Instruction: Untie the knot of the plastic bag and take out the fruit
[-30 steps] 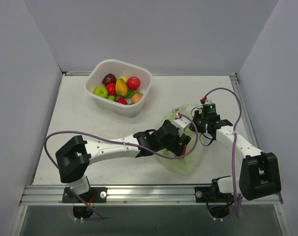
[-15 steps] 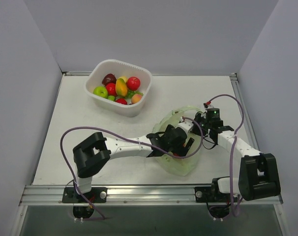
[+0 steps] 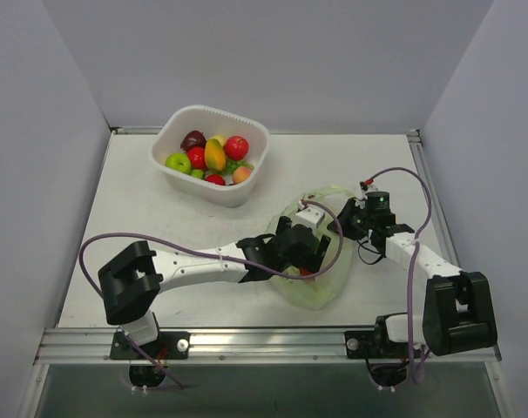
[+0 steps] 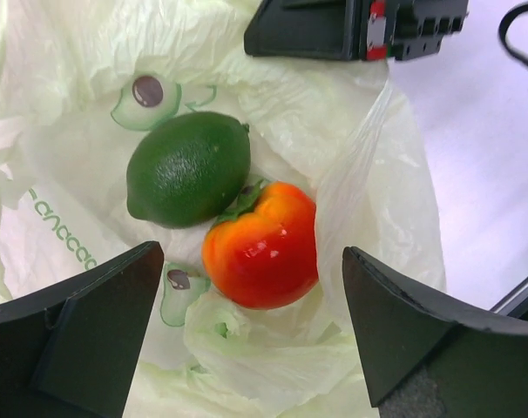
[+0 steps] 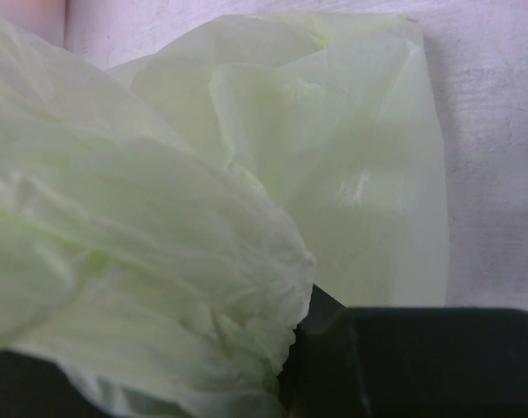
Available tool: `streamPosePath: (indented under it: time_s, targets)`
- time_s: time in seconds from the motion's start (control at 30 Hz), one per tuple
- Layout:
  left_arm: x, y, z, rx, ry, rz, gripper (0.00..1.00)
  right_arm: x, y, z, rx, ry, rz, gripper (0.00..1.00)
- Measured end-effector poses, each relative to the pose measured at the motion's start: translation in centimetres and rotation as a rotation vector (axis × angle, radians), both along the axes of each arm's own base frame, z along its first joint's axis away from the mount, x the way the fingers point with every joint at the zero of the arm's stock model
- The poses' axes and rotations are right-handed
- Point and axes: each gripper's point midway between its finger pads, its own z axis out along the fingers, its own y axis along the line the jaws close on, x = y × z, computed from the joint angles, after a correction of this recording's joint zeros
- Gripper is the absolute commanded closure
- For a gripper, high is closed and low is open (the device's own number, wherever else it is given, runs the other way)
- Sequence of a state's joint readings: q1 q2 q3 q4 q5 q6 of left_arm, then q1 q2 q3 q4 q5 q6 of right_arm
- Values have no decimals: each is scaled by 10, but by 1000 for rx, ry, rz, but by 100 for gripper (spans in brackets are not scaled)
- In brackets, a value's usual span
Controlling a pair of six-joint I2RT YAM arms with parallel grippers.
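Both arms meet at the thin, crinkly pale green plastic bag [image 3: 321, 294], which lies on the white table [image 3: 142, 209] just ahead of their bases. Within the last second the left arm swung its elbow forward and back again. The left gripper [image 4: 251, 261] now sits slightly further left inside the bag's mouth, fingers spread wide and holding nothing. Directly below them, on the bag's floor, two pieces touch each other: a dark green lime-shaped fruit [image 4: 187, 168] and a glossy red-orange fruit with a green calyx [image 4: 262, 246]. No knot shows and the mouth gapes, so untying looks finished and emptying is the step in hand. At the bag's right rim the right gripper [image 3: 351, 222] has barely shifted. Its wrist view shows film bunched against a dark finger, seemingly nipped to keep the mouth open. Farthest off, the white plastic basket [image 3: 247, 190] holds the same heap of small glossy fruit [image 3: 213, 155]. The red-orange piece, centred between the fingers, looks the likelier next grasp.
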State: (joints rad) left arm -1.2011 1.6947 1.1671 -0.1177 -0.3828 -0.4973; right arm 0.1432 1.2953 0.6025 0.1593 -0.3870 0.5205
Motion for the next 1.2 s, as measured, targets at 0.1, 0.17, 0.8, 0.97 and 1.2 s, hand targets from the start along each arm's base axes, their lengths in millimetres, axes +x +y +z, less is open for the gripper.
streamPosePath:
  time_s: [0.1,0.17,0.8,0.97,1.2]
  targets:
    - [3,-1,5,-17,-1,24,7,0,1,1,4,-3,1,89]
    - [5,2,4,-23,6,48,8,1,1,1,5,-4,2,89]
    - [5,-17,-52,17,139,53,7,0,2,1,13,-7,8,88]
    - [0,-25,-60,23,160,28,8,0,2,1,13,-8,9,87]
    - [-1,-25,-58,30,157,24,38,0,3,2,14,-8,9,87]
